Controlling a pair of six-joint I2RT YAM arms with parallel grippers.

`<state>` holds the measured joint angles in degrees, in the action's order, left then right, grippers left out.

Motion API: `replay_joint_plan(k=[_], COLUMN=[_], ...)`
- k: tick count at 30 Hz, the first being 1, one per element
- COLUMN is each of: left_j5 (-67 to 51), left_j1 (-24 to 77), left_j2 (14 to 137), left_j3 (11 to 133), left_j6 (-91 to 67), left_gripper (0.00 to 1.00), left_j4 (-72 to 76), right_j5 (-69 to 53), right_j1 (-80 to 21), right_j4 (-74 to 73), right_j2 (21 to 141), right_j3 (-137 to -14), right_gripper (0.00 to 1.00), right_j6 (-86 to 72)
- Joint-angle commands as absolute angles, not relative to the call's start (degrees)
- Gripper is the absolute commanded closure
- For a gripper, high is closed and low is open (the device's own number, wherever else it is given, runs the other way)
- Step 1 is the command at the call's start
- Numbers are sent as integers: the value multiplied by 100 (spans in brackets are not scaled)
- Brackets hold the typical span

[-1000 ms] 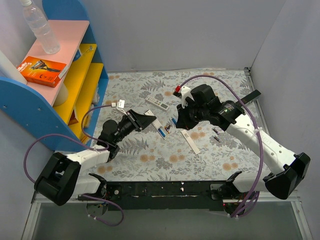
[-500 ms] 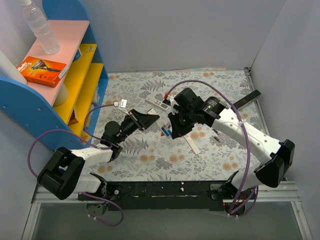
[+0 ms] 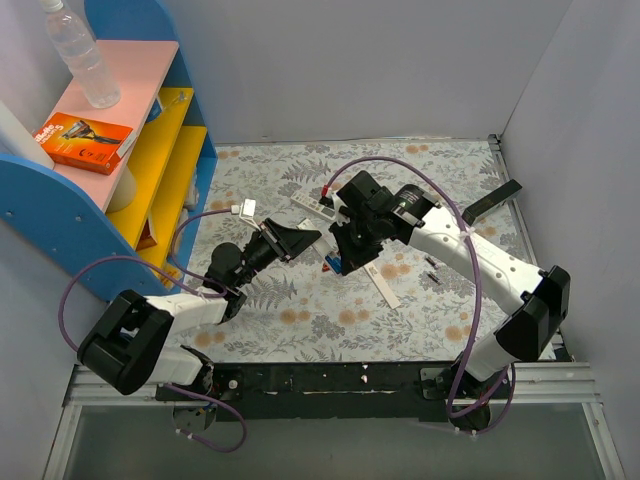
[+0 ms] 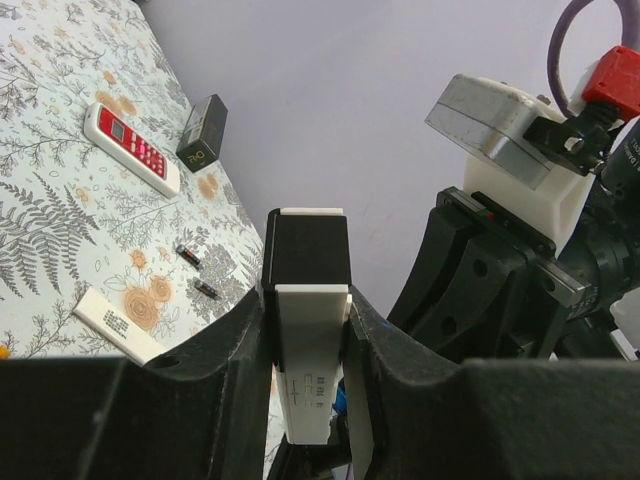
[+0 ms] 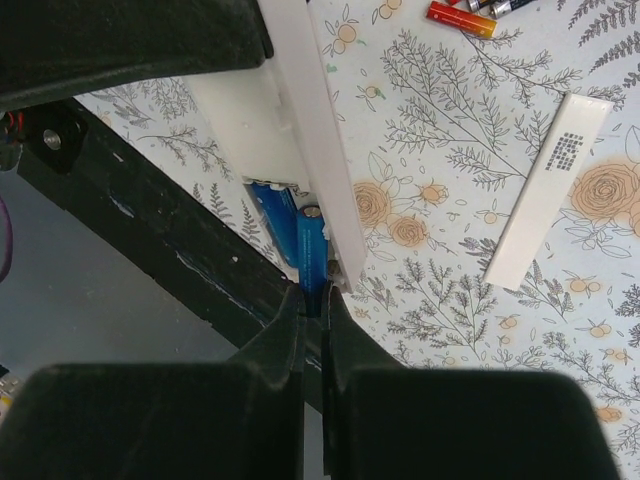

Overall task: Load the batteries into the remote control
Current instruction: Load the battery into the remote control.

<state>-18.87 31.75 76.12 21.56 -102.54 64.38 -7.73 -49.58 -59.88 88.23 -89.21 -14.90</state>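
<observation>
1. The left gripper point(image 4: 305, 305) is clamped on the long slim white plastic bar remote control point(image 4: 308, 345). Its 2 black fingers press the remote's long sides, and the remote's dark end juts out past the fingertips.
2. The right gripper point(image 5: 313, 300) is closed to a narrow slit. It pinches the end of 1 slim blue metal-capped cylindrical battery point(image 5: 311, 245), which points straight ahead of its fingertips at the remote's open compartment.
3. A second blue battery point(image 5: 270, 205) lies in that compartment, ahead of the right gripper and just left of the held one.
4. The flat white rectangular back cover point(image 5: 545, 190) lies on the floral-print table mat point(image 5: 450, 300), well to the right of the right gripper.
5. 2 red-orange cylindrical pieces point(image 5: 458, 17) lie far ahead of the right gripper, to its right.
</observation>
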Motion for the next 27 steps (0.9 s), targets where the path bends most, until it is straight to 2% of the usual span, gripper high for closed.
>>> replay_joint_plan(k=[1,21,27], left_j5=[-1942,-2303,-2241], left_j1=[3208,3270,3269], left_j2=[7594,7559,7559], left_j3=[2250,2443,2426], left_j6=[-10511,-10793,-10916], left_gripper=[100,100,100], left_j4=[6802,6417,6416], right_j5=[-633,-571,-606], right_j1=[-5001,-5010,-5010], right_j4=[-6161,-6126,-6152], right_j2=[8886,9088,9097], right_j3=[-9176,-9378,-9351], right_gripper=[99,99,96], right_j6=[-1547,-1327,-1318])
